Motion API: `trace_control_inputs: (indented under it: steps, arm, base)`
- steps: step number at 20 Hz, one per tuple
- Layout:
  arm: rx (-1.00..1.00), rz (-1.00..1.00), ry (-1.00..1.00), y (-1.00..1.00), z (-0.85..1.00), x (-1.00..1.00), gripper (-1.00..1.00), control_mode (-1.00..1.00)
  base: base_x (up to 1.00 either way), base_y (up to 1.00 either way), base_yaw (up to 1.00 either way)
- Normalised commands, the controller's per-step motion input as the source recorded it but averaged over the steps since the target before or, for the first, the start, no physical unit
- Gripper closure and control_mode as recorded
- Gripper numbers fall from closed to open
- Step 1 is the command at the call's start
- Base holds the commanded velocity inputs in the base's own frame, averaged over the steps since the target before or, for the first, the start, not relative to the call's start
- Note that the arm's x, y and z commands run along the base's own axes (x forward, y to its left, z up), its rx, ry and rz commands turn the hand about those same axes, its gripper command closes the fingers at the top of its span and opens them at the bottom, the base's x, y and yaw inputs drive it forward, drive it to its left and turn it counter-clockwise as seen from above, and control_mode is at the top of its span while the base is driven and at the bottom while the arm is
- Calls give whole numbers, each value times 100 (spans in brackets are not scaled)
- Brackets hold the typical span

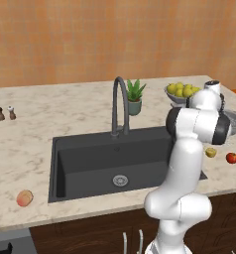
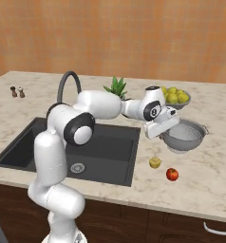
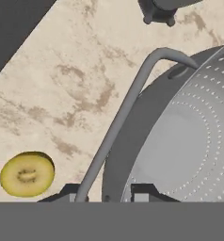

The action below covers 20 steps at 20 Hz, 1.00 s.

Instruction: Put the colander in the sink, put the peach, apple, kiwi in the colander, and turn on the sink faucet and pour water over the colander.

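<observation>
Fingers point(image 3: 104, 194) clamped on colander point(image 3: 180, 136) handle, kiwi point(image 3: 27, 173) beside

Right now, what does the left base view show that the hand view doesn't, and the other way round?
Left base view alone: the sink faucet, the peach left of the sink, the apple, a potted plant and a fruit bowl.

Hand view alone: the gripper shut on the colander handle.

Both: the kiwi on the counter, and part of the colander and of the sink.
</observation>
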Motion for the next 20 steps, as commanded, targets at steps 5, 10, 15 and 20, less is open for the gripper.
trace_control_inputs:
  steps: [5, 10, 15, 20]
  arm:
    - [1, 40, 0, 50, 60, -70, 100, -100]
    - [3, 29, 0, 46, 43, -60, 100, -100]
    - [8, 29, 1, 58, 25, -51, 100, -100]
    - [6, 29, 0, 64, 12, -42, 100, -100]
  base:
    - [0, 0, 0]
    - [0, 0, 0]
    - [0, 0, 0]
    - [0, 0, 0]
